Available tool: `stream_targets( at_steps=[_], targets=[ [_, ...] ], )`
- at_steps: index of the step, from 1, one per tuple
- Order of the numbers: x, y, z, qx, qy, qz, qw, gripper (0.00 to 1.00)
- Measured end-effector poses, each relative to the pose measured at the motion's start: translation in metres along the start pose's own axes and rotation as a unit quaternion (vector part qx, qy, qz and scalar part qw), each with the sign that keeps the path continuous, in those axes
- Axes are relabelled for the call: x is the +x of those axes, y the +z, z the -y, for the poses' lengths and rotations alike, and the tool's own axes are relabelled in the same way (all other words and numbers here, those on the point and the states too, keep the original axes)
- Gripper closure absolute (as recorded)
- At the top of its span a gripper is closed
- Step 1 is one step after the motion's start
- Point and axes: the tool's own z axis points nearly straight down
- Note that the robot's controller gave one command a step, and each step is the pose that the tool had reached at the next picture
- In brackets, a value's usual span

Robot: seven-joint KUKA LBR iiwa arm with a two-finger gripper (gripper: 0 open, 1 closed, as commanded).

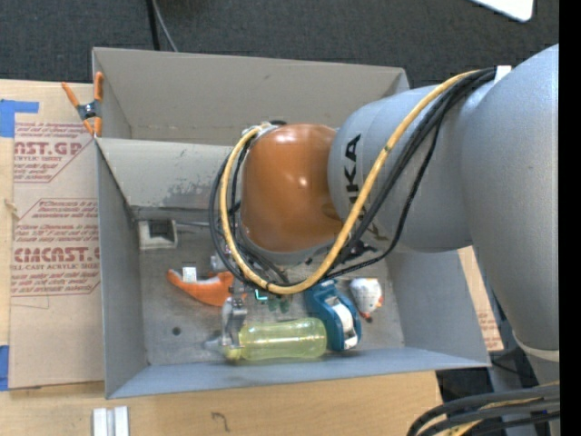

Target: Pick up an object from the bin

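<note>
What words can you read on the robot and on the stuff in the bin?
"KA": on the grey arm, turned sideways; any letters before it are hidden round the curve.
Yellowish bottle, blue thing, orange thing: no lettering that can be read.

Grey bin (178, 336), pale yellow bottle (277, 341), blue object (332, 320), orange piece (205, 287).

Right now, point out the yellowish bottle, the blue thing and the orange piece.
yellowish bottle (281, 341): camera view, middle of its body.
blue thing (338, 323): camera view, its rounded side.
orange piece (207, 288): camera view, its middle.
</note>
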Motion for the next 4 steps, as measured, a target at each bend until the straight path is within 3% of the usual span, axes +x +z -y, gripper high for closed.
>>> stream_targets(
  at_steps=[1,2,3,4],
  targets=[
    [-0.002,-0.004,0.001,-0.001,0.001,0.0035,1.0000,0.00],
    [-0.037,0.064,0.023,-0.001,-0.021,0.0075,0.9997,0.00],
    [-0.043,0.094,0.033,-0.003,0.000,0.0104,0.9999,0.00],
    [-0.043,0.094,0.033,-0.003,-0.004,0.0097,0.9999,0.00]
  ],
)
